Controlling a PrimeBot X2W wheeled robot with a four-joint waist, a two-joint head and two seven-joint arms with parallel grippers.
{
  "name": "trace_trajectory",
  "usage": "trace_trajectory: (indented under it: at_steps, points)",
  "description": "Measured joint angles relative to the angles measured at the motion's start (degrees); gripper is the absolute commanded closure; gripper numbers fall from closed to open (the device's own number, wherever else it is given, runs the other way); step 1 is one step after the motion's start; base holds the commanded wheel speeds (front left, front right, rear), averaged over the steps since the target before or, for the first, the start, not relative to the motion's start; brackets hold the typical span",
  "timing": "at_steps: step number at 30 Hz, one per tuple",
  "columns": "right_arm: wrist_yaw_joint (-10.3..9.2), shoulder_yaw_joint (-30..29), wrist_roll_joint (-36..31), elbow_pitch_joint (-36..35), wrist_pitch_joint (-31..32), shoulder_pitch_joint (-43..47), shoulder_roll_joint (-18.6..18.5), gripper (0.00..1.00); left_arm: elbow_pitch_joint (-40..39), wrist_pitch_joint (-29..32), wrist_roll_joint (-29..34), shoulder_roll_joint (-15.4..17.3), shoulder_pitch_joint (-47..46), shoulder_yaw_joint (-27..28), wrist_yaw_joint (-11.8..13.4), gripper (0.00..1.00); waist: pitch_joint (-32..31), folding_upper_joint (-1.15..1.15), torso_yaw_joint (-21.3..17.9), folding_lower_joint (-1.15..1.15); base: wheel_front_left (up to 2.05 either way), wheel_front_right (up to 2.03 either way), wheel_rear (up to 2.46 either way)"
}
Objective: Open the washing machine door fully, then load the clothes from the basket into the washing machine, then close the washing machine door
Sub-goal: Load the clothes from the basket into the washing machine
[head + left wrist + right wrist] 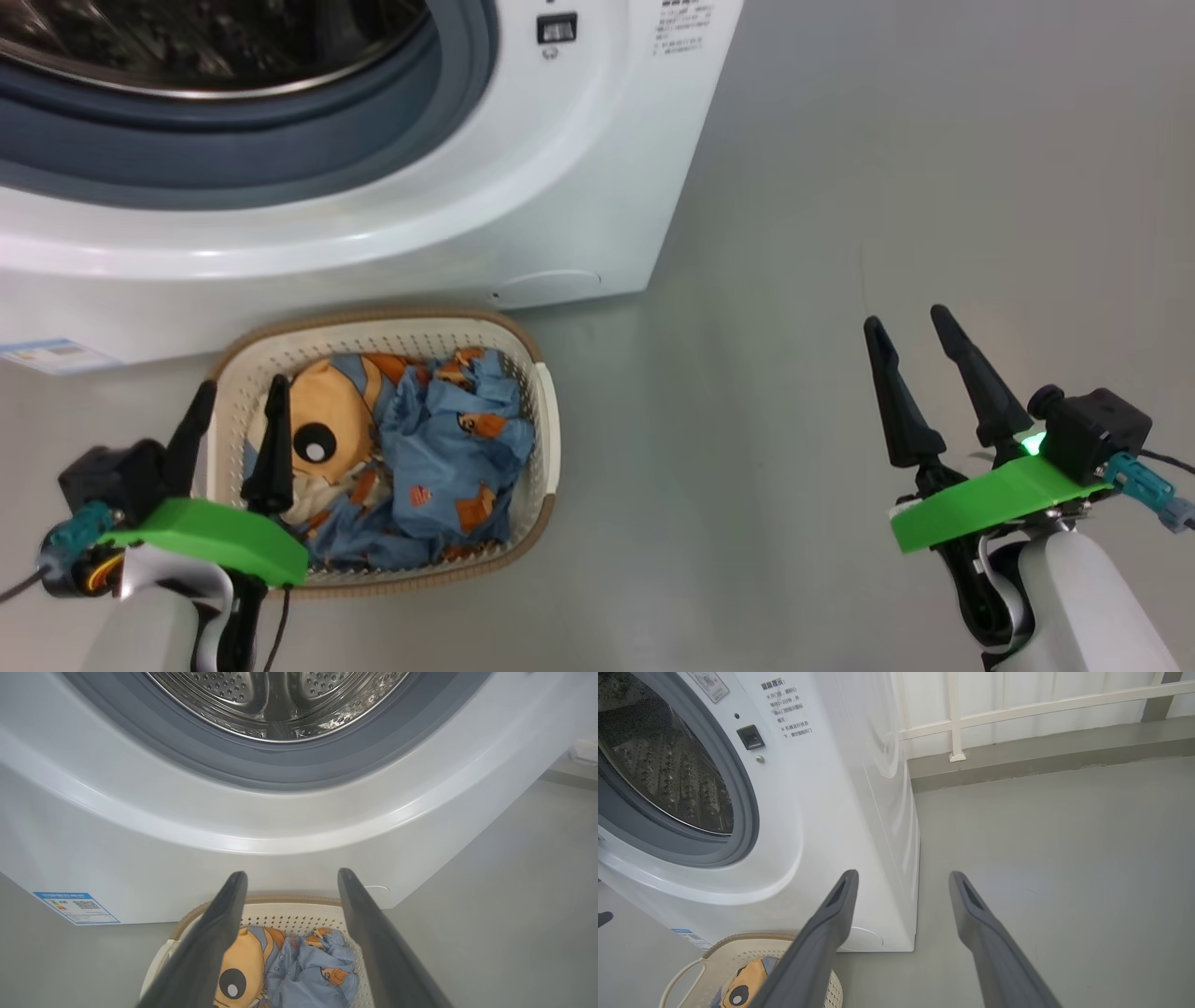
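While its two dark fingers stand spread wide and hold nothing, the left gripper [241, 385] hangs over the left edge of the basket [549, 411]. Crumpled inside lie the clothes [448, 439], light blue with a tan animal face. Just behind the basket stands the washing machine [560, 187], its steel drum [275, 700] exposed. Well apart, the right gripper [906, 317] hovers over grey floor [766, 280], equally wide open and empty.

Grey floor [794, 280], washing machine [579, 187], basket [546, 411]

Bright, even light; wide-angle edge distortion.
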Motion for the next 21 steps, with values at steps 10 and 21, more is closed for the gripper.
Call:
trace_trajectory:
  at_steps: [10,21]
  points:
    - [0.0,-0.3,-0.6,-0.2,0.0,-3.5,1.1,0.0,10.9,0.0,-5.3,2.0,-7.8,-7.2,0.0,0.0,7.3,0.0,-1.3,0.0,0.0,0.0,0.0]
    - [0.0,0.9,-1.1,-1.0,0.0,-8.0,2.6,0.0,21.6,0.0,-10.6,4.1,-18.1,-17.7,0.0,0.0,15.6,0.0,-2.3,0.0,0.0,0.0,0.0]
